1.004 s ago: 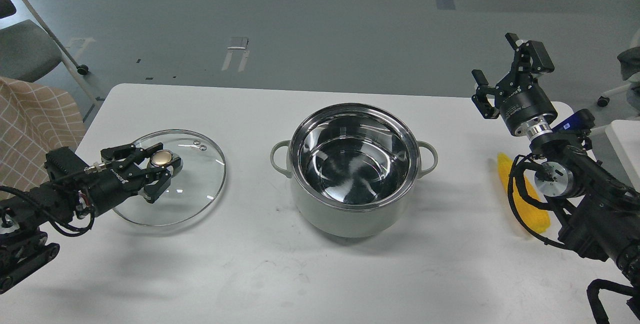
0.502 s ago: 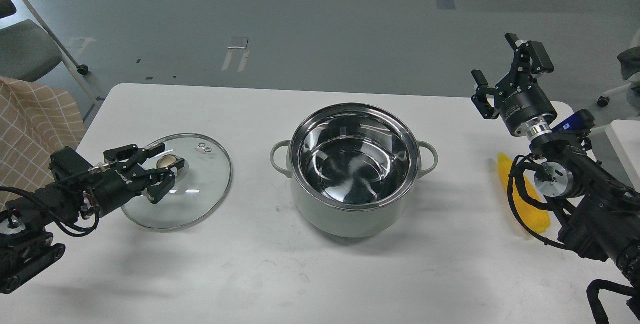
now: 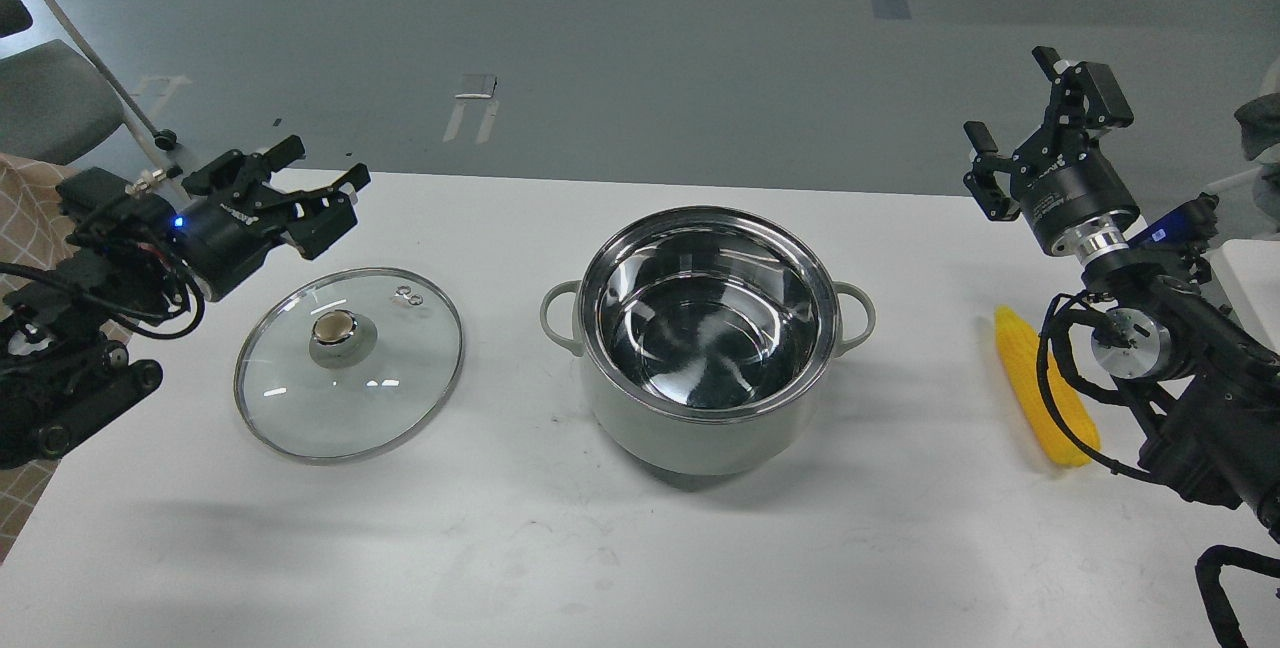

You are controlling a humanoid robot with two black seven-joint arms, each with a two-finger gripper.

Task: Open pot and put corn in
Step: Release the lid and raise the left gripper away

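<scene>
The corn (image 3: 1045, 394) lies on the table (image 3: 640, 548) right of the open pot (image 3: 708, 338), long axis running away from the robot, below and nearest the spread, empty right gripper (image 3: 1020, 113); the left gripper (image 3: 322, 186), also spread, hangs far off.

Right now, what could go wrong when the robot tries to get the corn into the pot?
The corn lies on the table's right side, partly behind the right arm's cables, so the open right tool may grab it badly. The corn looks about as long as the pot is wide, so it might catch the rim.
</scene>
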